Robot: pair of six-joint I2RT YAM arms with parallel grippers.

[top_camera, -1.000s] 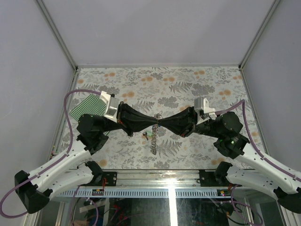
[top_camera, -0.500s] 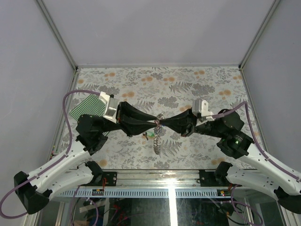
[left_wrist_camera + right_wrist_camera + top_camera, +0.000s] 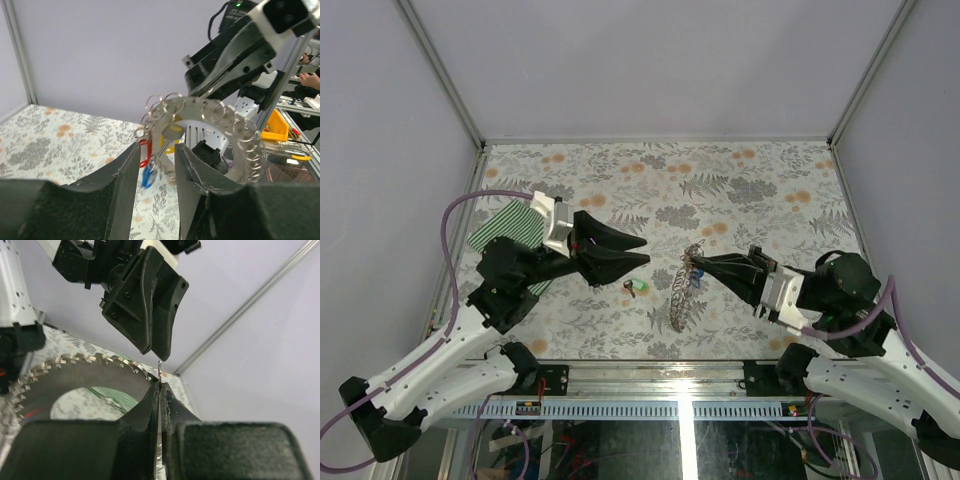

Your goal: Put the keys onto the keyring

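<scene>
- R gripper [image 3: 694, 261]: pinched fully shut on a thin loop at the top end of the keyring [image 3: 682, 295]. The R wrist view shows the jaws pressed together w/ the wire caught between them.
- Keyring: held up off the tabletop [image 3: 760, 190] at the grip. The chain droops in a strand below it, and its low end hangs in the air, well above the tabletop. In the L wrist view it curls in an open arc just beyond the L fingers.
- Keys [image 3: 148, 175]: red, blue & yellow heads dangle in a bunch by the grip end of the chain. Prob. threaded on already, but the link itself is too small to confirm.
- Green key [image 3: 640, 289]: lies loose on the tabletop, between the two grippers, apart from the chain, just below the L fingertips. There's a small dark bit touching its L side; can't tell what it is.
- L gripper [image 3: 646, 249]: jaws part open w/ nothing between them. It hovers above the tabletop, tips pointing at the chain but apart from it.
- Cloth [image 3: 505, 228]: striped, far L, under the L arm; not in play.
- Step, as I read it: R arm presents the ring, L arm is free to fetch the next key. Some keys on, at least the green one to go.
- Next move calls for: L to drop onto the green key and grip it by the plastic head so the hole stays clear. Key is tiny and flat on the tabletop, so a low, square approach is needed. R must hold the ring steady.
</scene>
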